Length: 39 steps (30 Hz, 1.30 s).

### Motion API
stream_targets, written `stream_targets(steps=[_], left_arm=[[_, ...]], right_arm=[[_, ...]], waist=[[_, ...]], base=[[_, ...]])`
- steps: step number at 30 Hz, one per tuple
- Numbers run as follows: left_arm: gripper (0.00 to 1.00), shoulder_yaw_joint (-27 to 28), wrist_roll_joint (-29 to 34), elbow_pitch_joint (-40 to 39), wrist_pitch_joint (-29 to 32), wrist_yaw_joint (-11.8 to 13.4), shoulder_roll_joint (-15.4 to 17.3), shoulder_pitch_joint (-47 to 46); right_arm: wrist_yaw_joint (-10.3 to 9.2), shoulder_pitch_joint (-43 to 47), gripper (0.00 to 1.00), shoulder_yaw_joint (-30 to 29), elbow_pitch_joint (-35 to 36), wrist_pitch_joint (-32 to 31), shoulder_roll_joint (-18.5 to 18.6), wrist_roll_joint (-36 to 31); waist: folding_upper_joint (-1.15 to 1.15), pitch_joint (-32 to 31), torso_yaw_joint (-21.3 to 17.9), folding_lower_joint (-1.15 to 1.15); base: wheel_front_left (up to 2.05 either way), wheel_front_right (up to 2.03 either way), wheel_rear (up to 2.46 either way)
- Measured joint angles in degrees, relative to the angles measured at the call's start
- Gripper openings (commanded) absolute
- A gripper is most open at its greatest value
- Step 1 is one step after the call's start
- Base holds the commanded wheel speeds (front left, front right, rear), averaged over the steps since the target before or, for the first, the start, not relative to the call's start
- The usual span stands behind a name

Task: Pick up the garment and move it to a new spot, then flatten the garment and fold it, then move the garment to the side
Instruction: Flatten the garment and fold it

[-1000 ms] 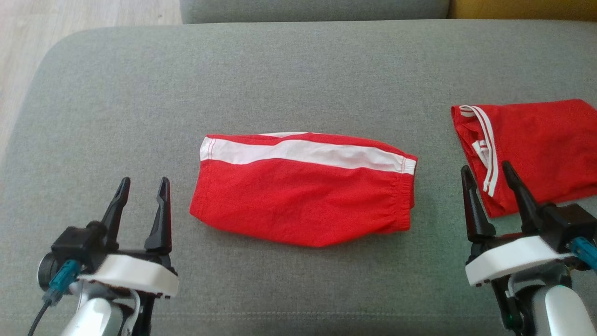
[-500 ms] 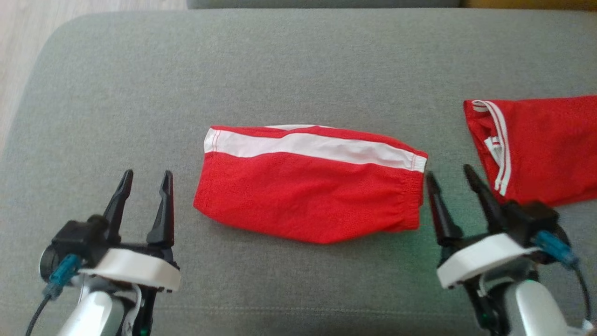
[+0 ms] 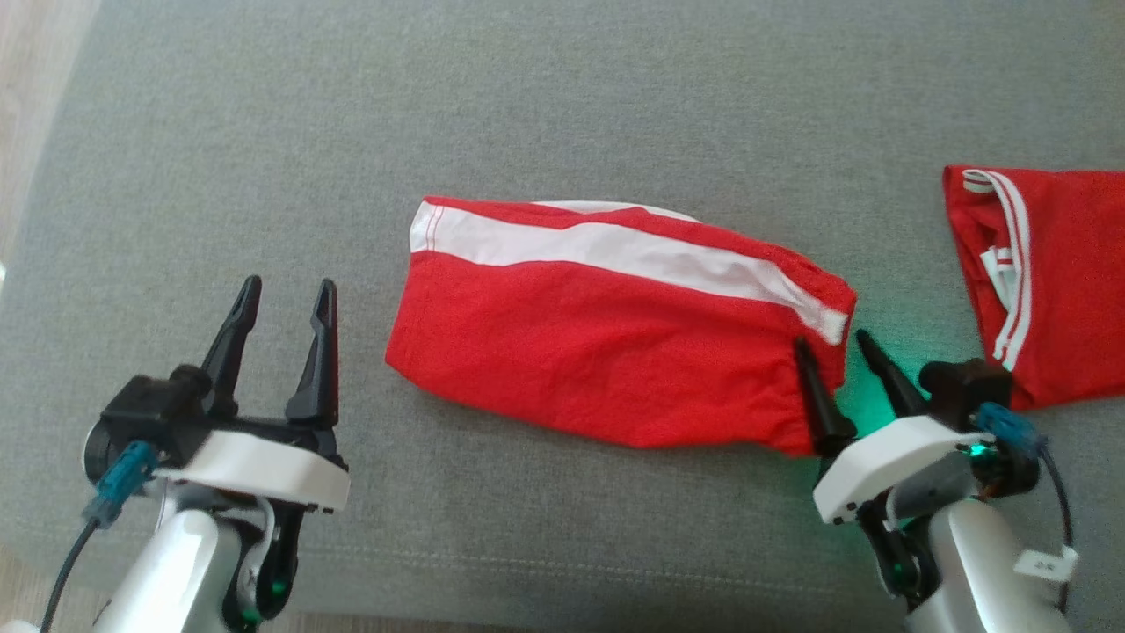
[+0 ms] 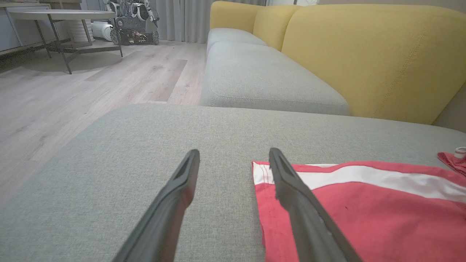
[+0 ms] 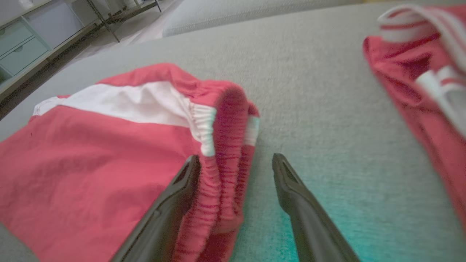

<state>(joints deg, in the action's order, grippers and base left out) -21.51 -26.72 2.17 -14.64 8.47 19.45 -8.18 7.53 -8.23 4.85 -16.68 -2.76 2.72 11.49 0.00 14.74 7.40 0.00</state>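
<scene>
The folded red garment (image 3: 606,352) lies flat in the middle of the grey sofa cushion (image 3: 562,105). The right fingers (image 3: 813,391) stand spread astride its elastic end, pinching nothing. The left fingers (image 3: 318,352), also spread, hover just beside its other end.

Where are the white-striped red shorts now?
In the head view the shorts lie on the cushion, their waistband end between the open fingers of the right end effector; the left end effector hangs beside their other end.
</scene>
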Motion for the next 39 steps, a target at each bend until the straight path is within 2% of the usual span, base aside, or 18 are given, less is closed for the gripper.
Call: stream_targets(steps=[6,7,8,9,10,20,27,30,34,39], left_arm=[[1.0,0.5,0.6,0.4,0.0,-0.7,-1.1,-0.6],[1.0,0.6,0.8,0.5,0.0,-1.0,-1.2,-0.6],[1.0,0.8,1.0,0.6,0.0,-1.0,-1.4,-0.6],[1.0,1.0,1.1,0.7,0.0,-1.3,-1.5,-0.6],[1.0,1.3,1.2,0.8,0.0,-1.4,-1.6,-0.6],[1.0,2.5,2.4,0.9,0.0,-1.9,-2.3,-0.6],[1.0,3.6,2.7,0.9,0.0,-2.0,-2.8,-0.4],[1.0,3.7,2.9,0.9,0.0,-2.0,-3.0,-0.2],[1.0,3.7,2.9,1.0,0.0,-2.0,-3.2,-0.2],[1.0,3.6,3.0,1.3,0.0,-2.5,-3.7,-0.2]], right_arm=[[0.0,-2.6,1.0,1.6,-4.9,-0.9,0.0,3.8],[0.0,-3.2,0.96,1.8,-5.5,-1.1,0.0,4.4],[0.0,-3.7,0.49,2.0,-5.8,-1.2,0.0,4.8],[0.0,-4.1,0.13,2.1,-6.2,-1.2,0.0,5.3],[0.0,-4.3,0.0,2.1,-6.4,-1.2,0.0,5.9],[0.0,-4.0,0.0,0.0,-6.4,-2.4,0.0,6.1],[0.0,-2.0,0.0,-3.0,-0.5,-7.8,0.8,7.1],[0.0,-1.3,0.0,-3.1,3.3,-13.1,1.0,14.1],[0.0,-1.4,0.0,-3.2,9.2,-23.9,1.0,25.5],[0.0,-2.6,0.0,-3.8,14.0,-32.7,0.7,36.2]], waist=[[0.0,1.0,0.6,0.0],[0.0,1.1,0.6,0.0],[0.0,1.1,0.6,0.0],[0.0,1.1,0.6,0.0],[0.0,1.1,0.5,0.0],[0.0,0.2,-0.7,0.0],[0.0,-0.5,-1.4,0.0],[0.0,-0.9,-1.8,0.0],[0.0,-1.4,-2.1,0.0],[0.0,-1.5,-1.0,0.0]], base=[[0.0,0.0,0.0],[0.0,0.0,0.0],[0.0,0.0,0.0],[0.0,0.0,0.0],[0.0,0.0,0.0],[0.0,0.0,0.0],[0.0,0.0,0.0],[0.0,0.0,0.0],[0.0,0.0,0.0],[0.0,0.0,0.0]])
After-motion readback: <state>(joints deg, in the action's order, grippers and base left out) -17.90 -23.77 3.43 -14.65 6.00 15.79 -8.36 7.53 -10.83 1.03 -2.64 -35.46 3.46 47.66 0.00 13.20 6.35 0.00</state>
